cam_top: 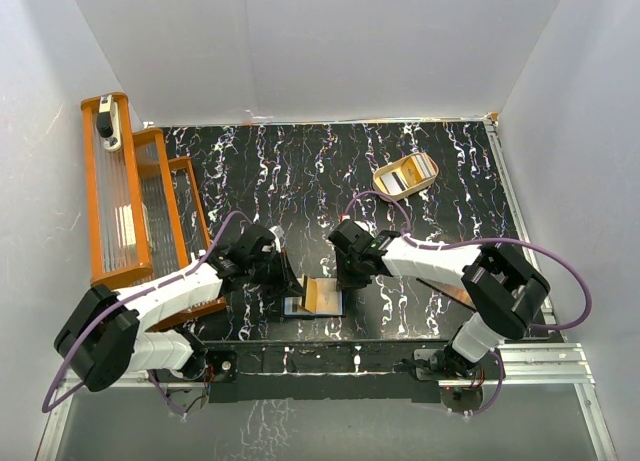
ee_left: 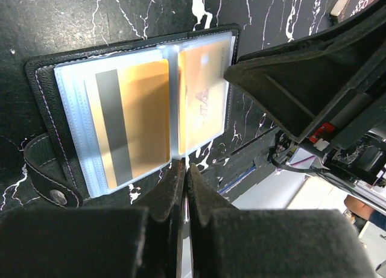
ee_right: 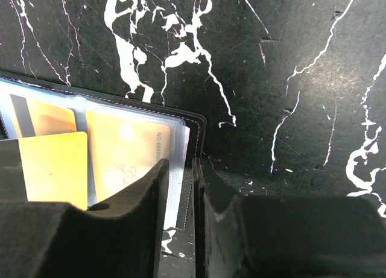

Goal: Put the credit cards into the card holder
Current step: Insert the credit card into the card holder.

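Observation:
The black card holder [cam_top: 312,299] lies open near the table's front edge, with its clear sleeves facing up. A gold credit card with a grey stripe [ee_left: 142,121] [ee_right: 57,166] lies on its left page. A second gold card [ee_left: 202,94] [ee_right: 123,154] sits under the film of the right page. My left gripper [ee_left: 186,168] [cam_top: 283,279] is shut, its tips holding another gold card on edge above the holder. My right gripper [ee_right: 179,169] [cam_top: 352,274] is open by a narrow gap. It straddles the holder's right cover edge [ee_right: 196,124] and the sleeve edges.
A tan oval tray [cam_top: 412,159] holding more cards stands at the back right. An orange stepped rack [cam_top: 130,196] runs along the left wall. A dark sheet with pale lettering [ee_left: 362,3] lies under the right arm. White walls enclose the table.

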Tool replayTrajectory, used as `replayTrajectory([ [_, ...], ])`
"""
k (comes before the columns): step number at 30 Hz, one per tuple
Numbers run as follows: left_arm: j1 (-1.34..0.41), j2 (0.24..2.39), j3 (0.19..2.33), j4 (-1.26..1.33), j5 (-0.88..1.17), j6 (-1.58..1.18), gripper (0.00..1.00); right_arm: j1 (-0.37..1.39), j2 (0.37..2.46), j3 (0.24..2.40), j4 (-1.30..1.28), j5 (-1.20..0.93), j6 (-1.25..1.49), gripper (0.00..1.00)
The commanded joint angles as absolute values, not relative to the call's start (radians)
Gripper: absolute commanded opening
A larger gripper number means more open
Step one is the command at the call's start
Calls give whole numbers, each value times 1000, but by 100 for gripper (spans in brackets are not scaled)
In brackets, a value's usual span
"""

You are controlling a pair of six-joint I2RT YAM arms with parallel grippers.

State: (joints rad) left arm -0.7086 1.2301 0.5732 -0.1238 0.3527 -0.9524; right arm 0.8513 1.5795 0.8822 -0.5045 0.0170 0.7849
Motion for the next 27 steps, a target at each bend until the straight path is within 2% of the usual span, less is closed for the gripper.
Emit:
replayTrajectory([
  [1,-702,1235,562,-122,373,-947,0,858,1584,872,-512,76,777,19],
  [27,-702,1298,516,-55,340,-950,0,885,1551,802,-474,66,811,19],
])
